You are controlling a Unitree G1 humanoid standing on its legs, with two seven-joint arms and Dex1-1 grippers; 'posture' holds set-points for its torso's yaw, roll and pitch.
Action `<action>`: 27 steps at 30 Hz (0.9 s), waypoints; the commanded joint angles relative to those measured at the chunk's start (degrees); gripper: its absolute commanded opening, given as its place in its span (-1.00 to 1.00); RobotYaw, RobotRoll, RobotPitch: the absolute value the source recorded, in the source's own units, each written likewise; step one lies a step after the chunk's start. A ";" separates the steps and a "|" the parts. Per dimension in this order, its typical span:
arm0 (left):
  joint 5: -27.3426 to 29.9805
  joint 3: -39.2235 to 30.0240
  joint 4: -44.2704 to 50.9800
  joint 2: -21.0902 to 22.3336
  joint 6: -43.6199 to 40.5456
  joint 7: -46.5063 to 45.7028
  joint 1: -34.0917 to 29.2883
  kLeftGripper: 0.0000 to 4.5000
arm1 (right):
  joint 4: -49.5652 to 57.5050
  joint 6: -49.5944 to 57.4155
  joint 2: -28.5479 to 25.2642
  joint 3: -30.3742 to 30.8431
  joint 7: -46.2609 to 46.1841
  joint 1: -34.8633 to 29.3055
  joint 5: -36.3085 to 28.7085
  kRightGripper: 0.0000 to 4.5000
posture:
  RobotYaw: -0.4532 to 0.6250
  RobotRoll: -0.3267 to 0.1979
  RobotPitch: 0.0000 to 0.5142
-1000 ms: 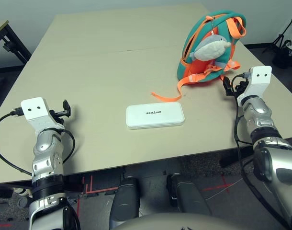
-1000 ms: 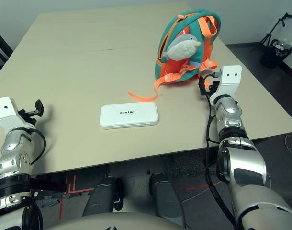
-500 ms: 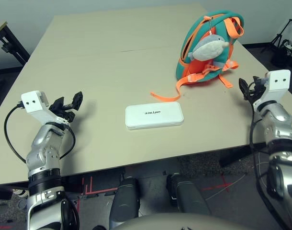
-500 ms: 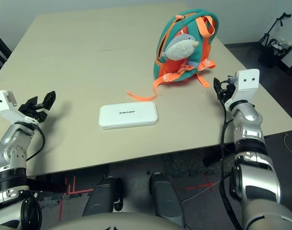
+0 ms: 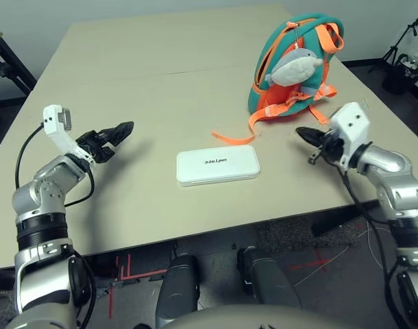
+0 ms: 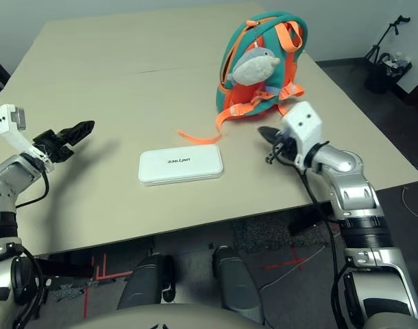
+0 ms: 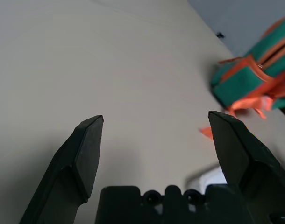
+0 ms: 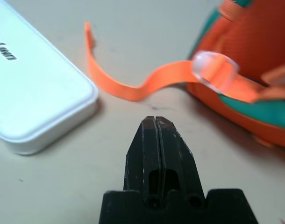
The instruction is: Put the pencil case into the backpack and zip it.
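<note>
Case (image 5: 218,165) lies flat on table (image 5: 147,82), long axis running L–R across the robot, lettered top up, between the two claws and apart from both. Backpack (image 5: 294,58) stands upright just beyond R claw, orange panel and plush fish (image 5: 298,66) facing robot, loose strap (image 8: 147,84) trailing toward case. R claw (image 5: 303,133) pinched closed, empty, tips pointing at strap end. L claw (image 7: 156,135) spread wide, empty, over bare table.
</note>
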State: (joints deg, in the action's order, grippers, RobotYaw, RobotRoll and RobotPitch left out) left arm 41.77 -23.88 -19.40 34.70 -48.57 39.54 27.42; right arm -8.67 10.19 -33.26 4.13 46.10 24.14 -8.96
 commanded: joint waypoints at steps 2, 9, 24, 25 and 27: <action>3.20 2.68 -1.09 1.92 -9.19 5.86 1.46 1.00 | -3.72 -1.33 0.46 3.52 2.48 2.16 2.92 -0.99 | -0.35 0.25 -0.55; 2.12 7.35 -4.00 5.13 -14.69 12.14 3.54 1.00 | -9.94 -5.55 0.15 7.83 4.81 5.59 8.43 -0.99 | -0.34 0.25 -0.56; 1.71 16.17 -11.50 7.41 -23.42 28.46 6.83 1.00 | -13.27 -9.00 0.98 9.50 6.33 6.93 12.12 -0.99 | -0.36 0.25 -0.59; 1.01 17.28 -12.20 7.26 -22.97 28.95 7.01 1.00 | -13.27 -9.02 1.06 9.46 6.29 7.04 12.14 -0.99 | -0.36 0.25 -0.59; -0.20 19.43 -13.21 7.36 -22.74 30.02 7.24 1.00 | -13.15 -8.99 1.14 9.40 6.26 7.16 12.15 -0.99 | -0.37 0.25 -0.59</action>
State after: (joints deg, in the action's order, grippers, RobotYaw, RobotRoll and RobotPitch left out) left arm 43.23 -6.44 -31.07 41.33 -71.35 68.33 33.76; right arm -21.03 1.68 -32.32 13.14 52.10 30.80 2.51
